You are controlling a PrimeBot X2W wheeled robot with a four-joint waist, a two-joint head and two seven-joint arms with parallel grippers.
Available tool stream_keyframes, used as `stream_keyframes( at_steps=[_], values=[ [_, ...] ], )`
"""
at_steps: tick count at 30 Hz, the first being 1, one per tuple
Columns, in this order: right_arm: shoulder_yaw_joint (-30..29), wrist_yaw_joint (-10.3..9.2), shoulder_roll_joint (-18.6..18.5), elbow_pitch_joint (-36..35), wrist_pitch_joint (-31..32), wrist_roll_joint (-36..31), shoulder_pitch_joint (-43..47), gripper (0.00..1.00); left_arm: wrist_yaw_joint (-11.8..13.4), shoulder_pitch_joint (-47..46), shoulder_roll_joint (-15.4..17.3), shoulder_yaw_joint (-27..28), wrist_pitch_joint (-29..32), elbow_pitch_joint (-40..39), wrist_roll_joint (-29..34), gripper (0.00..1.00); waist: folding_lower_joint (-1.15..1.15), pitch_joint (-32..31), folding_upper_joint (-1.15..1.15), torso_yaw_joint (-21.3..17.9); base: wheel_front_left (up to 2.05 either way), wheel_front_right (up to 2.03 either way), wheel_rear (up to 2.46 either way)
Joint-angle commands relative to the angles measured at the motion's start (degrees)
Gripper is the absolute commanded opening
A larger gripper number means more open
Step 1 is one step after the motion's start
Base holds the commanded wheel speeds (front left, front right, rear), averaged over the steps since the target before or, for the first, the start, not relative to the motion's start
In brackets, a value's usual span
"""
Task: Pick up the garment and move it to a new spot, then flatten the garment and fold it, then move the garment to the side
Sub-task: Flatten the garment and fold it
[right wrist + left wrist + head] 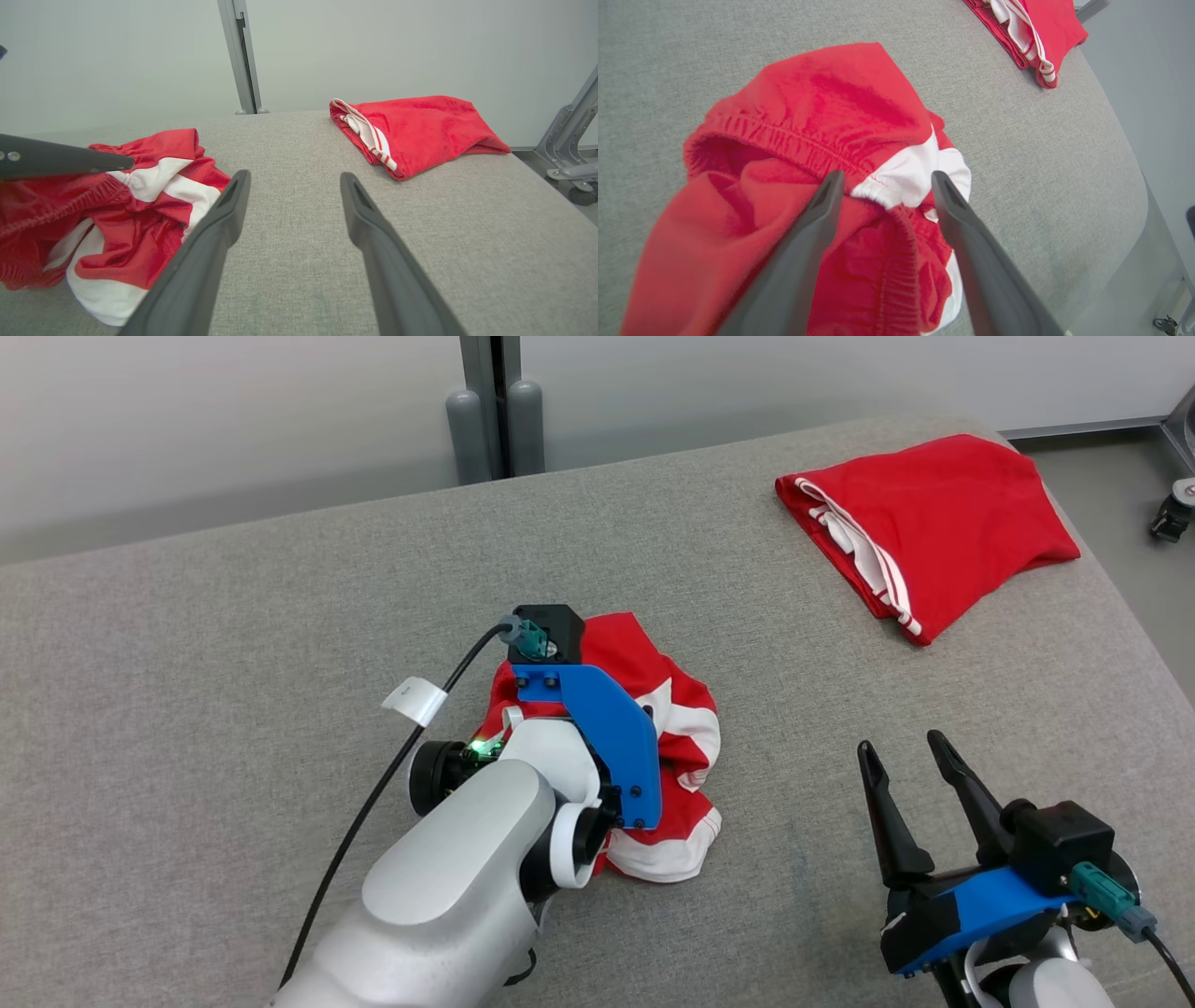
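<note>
Shorts, red and white, are the garment (686, 728) we must pick up. They lie in a crumpled heap on the grey bench (233, 663), well apart from the folded red cloth (943, 513), nearer to us than it and off to its left.

Our left gripper (886, 179) points down at the heap from right above it. Its fingers are spread wide, with the stretchy waistband and a white patch between them, and it holds nothing. We cannot tell if the tips touch the cloth.

Our right gripper (902, 743) is wide too, with nothing in it. It sits over bare bench, nearer to us than the folded red cloth, and the heap lies to its left.

So the left arm is much nearer. We think it should go down and pinch the waistband.
</note>
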Motion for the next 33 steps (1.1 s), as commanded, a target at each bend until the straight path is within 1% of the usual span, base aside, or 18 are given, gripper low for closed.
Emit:
stream_keyframes(
  at_steps=[1,4,8,12,19,23,24,25,26,29,33],
  values=[
    [-0.05,0.02,-0.08,0.04,-0.51,0.10,0.01,1.00,0.63,0.29,0.87,-0.33,0.47,-0.95,0.36,1.00,0.00,-0.09,0.00,-0.02,0.00,0.00,0.00],
    [-0.18,0.02,-0.08,0.00,-0.48,0.06,0.34,1.00,1.32,0.80,2.07,-0.66,1.45,-3.55,0.63,1.00,0.00,-0.28,0.00,-0.01,0.00,0.00,0.00],
    [-0.08,0.03,-0.08,0.02,-0.47,0.06,0.49,1.00,1.67,2.35,3.59,-1.80,4.95,-7.18,-0.34,1.00,0.00,-0.41,0.00,-0.13,0.00,0.00,0.00],
    [0.79,0.03,-0.09,0.01,-0.46,0.40,-0.39,1.00,2.11,2.99,4.21,-1.97,6.68,-7.95,-0.89,1.00,0.00,0.05,0.00,-1.16,0.00,0.00,0.00],
    [1.86,0.03,-0.10,0.44,-0.88,1.13,-1.62,1.00,2.53,0.01,3.57,-0.33,3.31,-1.97,0.09,1.00,0.00,1.82,0.00,-4.41,0.00,0.00,0.00],
    [1.55,0.03,-0.08,0.69,-1.19,1.07,-1.71,1.00,1.78,-2.13,3.15,1.23,-0.20,1.20,0.35,1.00,0.00,2.59,0.00,-5.25,0.00,0.00,0.00],
    [1.45,0.02,-0.08,0.79,-1.33,1.07,-1.74,1.00,1.12,-2.58,3.02,1.44,-0.93,1.74,0.26,0.63,0.00,2.68,0.00,-5.30,0.00,0.00,0.00],
    [1.45,0.02,-0.08,0.79,-1.33,1.07,-1.74,1.00,1.12,-2.58,3.02,1.44,-0.93,1.74,0.26,0.63,0.00,2.68,0.00,-5.30,0.00,0.00,0.00],
    [1.39,0.03,-0.08,0.83,-1.41,1.08,-1.70,1.00,0.62,-2.94,2.88,1.74,-1.59,2.21,0.05,0.00,0.00,2.75,0.00,-5.30,0.00,0.00,0.00],
    [1.16,0.03,-0.09,0.88,-1.46,1.33,-1.67,1.00,-1.72,-3.50,2.37,2.83,-4.31,2.84,-0.68,0.00,0.00,2.80,0.00,-4.95,0.00,0.00,0.00],
    [1.46,0.03,-0.09,1.07,-1.35,1.39,-1.97,1.00,-5.17,-5.21,1.42,3.97,-11.28,2.43,-0.23,0.00,0.00,2.42,0.00,-3.94,0.00,0.00,0.00]
  ],
)
